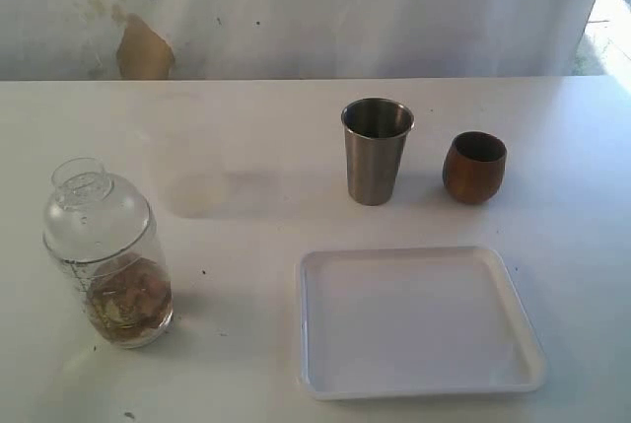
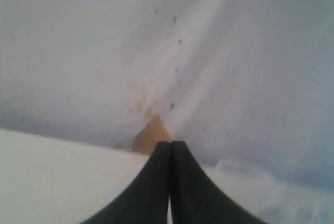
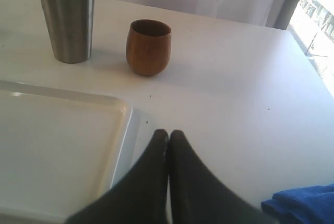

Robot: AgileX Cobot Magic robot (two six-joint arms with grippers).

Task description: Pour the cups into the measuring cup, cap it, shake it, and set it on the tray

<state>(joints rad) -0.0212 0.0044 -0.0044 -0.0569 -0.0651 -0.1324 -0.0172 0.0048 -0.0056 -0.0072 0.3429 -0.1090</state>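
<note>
One tray [image 1: 414,329], one measuring cup [image 1: 108,265], one steel tumbler [image 1: 376,152], one wooden cup [image 1: 474,167]

White table [image 1: 552,216], and here's the lineup: steel cup [image 1: 376,151] and wooden cup [image 1: 473,167] upright at the back, near each other but not touching. The white tray [image 1: 414,253] lies flat just in front. The clear measuring cup [image 1: 108,265] stands well off to the left, uncapped, brownish contents at its bottom. A blue cloth [image 3: 305,205] lies on the table too.
</note>
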